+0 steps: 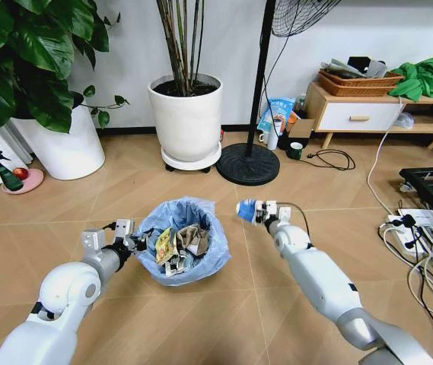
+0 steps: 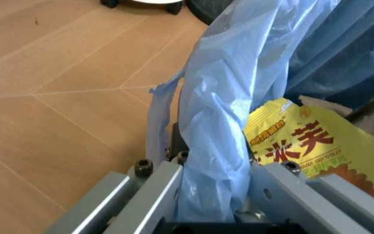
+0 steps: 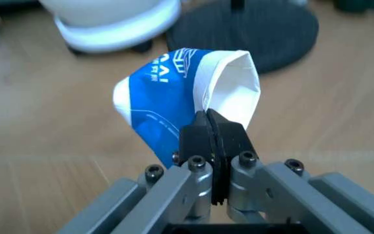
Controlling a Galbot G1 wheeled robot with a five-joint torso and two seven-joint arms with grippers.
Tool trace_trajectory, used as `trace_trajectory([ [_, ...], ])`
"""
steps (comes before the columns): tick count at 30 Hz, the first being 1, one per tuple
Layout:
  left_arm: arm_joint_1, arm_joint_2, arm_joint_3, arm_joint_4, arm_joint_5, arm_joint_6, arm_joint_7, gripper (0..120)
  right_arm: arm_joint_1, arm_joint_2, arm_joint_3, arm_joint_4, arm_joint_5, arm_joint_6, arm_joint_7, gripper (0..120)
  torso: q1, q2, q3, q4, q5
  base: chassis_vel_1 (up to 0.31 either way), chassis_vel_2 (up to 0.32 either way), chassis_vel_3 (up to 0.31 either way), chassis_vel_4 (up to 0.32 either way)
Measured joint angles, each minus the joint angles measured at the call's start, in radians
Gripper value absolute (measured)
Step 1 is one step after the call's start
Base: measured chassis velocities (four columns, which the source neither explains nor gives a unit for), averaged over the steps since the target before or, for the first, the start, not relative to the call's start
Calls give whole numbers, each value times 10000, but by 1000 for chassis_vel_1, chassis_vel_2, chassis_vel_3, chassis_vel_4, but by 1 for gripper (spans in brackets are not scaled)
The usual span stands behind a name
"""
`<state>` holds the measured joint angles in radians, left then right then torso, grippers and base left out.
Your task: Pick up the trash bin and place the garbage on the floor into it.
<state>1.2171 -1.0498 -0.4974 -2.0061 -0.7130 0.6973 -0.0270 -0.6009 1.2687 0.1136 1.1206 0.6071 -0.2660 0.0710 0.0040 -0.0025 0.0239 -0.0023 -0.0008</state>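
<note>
The trash bin (image 1: 182, 243), lined with a crinkly light blue bag, stands in front of me over the herringbone floor (image 1: 64, 220). Inside it lie a yellow wrapper (image 1: 163, 245), brown paper and other garbage. My left gripper (image 1: 128, 242) is shut on the bin's rim at its left side; in the left wrist view the blue bag (image 2: 219, 146) is pinched between the fingers, with the yellow wrapper (image 2: 304, 141) beside them. My right gripper (image 1: 260, 214) is held just right of the bin, shut on a blue-white packet (image 1: 247, 209). In the right wrist view the packet (image 3: 187, 92) is clamped between the black pads.
A white plant pot (image 1: 187, 122) on casters and a black fan base (image 1: 248, 163) stand behind the bin. Another white pot (image 1: 60, 141) is at the far left. Cables and a power strip (image 1: 418, 228) lie on the right. A low wooden cabinet (image 1: 368, 110) stands at the back right.
</note>
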Motion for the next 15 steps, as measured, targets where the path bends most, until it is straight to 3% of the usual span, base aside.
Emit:
trace_trajectory([
  [6,28,29,-43,-6,-7,5,-5,0,63,-362,96,1602,625,-341,-93,0,0,0,0,0,0,0,0,0,0],
  [15,-6,0,-46,45,-11,20,-10,0,360,-1874,-192,5454,2753,-1534,-341,0,-1,1,-1,0,-1,0,0,0,0],
])
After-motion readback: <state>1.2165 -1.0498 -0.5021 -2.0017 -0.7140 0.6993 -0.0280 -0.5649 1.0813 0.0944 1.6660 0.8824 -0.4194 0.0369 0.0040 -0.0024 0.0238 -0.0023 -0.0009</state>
